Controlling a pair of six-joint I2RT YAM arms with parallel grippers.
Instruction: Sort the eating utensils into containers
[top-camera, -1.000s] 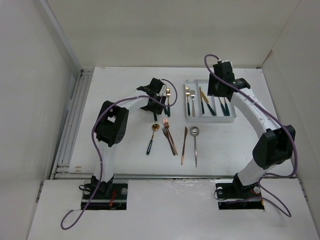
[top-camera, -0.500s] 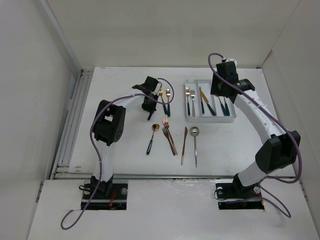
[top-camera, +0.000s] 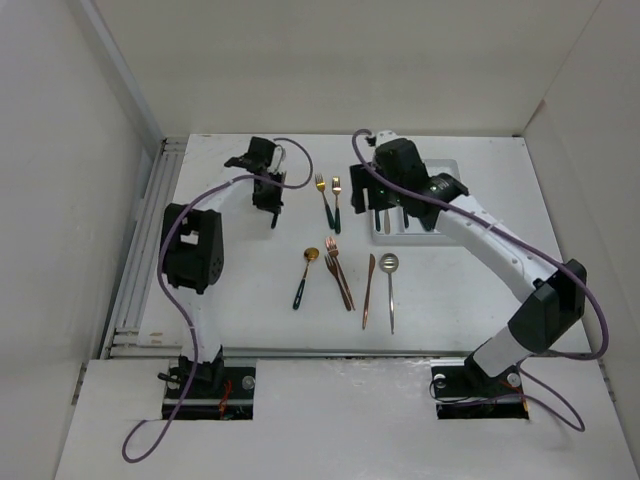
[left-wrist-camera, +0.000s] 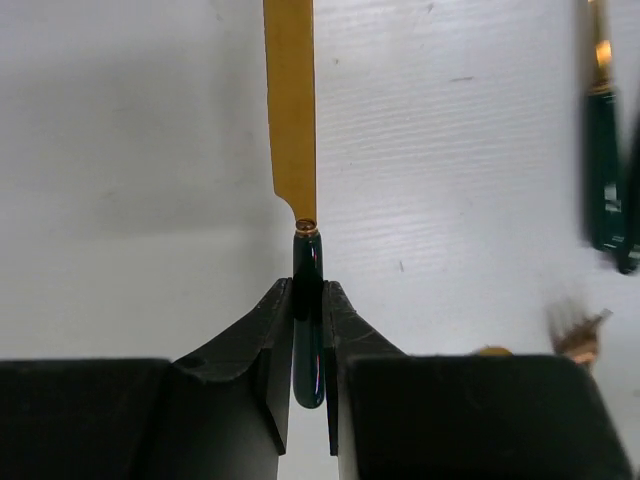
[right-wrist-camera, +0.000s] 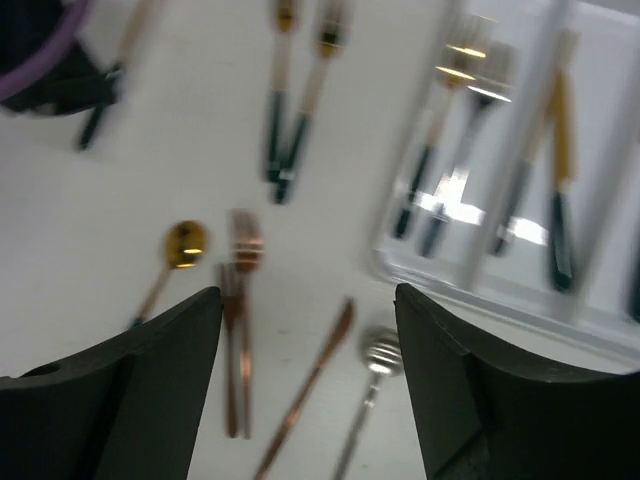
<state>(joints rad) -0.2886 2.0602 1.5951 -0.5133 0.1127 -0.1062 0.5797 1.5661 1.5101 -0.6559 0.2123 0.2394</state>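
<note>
walls (top-camera: 330, 60): plain white | table (top-camera: 450, 290): white — metal rail (top-camera: 140, 250) along left edge | light: even

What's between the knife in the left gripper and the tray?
Two things. The right gripper, open and empty, hangs beside the tray, and the right arm crosses above it. Two dark-handled forks lie between the tray and the knife clamped in the left gripper; a raised carry would likely clear them.

right pincer (top-camera: 372, 208) just left of the white tray (top-camera: 448, 168), loose utensils (top-camera: 338, 275) on the table (top-camera: 480, 290)
</note>
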